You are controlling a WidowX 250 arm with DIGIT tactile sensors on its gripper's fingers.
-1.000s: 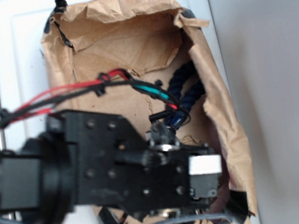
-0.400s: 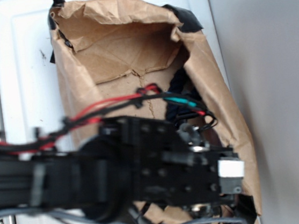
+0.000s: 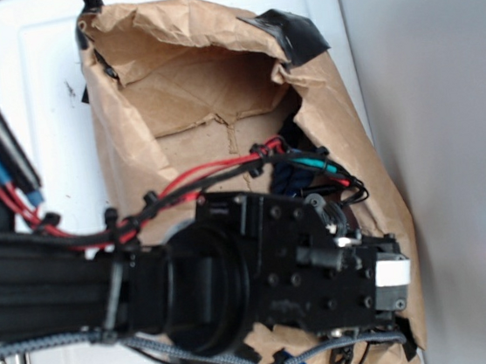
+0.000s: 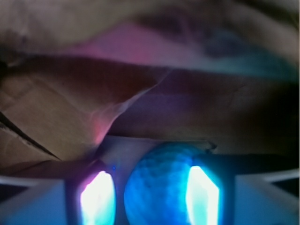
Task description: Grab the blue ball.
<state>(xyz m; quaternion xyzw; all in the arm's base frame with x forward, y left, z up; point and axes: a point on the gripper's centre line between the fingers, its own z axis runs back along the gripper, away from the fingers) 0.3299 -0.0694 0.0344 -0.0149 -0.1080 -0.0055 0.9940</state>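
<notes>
Closing my hand (image 4: pixel 150 194) | fingers apart around blue ball (image 4: pixel 157 185), lower centre of wrist view, inside paper bag (image 3: pixel 173 111) | risk: ball sits nearer one finger, may squirt out; bag may snag.

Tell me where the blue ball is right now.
In the wrist view the blue ball sits low in the frame, between the jaws, on brown paper. The exterior view hides it behind the arm.

white tray-like surface (image 3: pixel 49 99), scuffed; crumpled brown paper bag (image 3: pixel 188 83) lying directly on it.
</notes>
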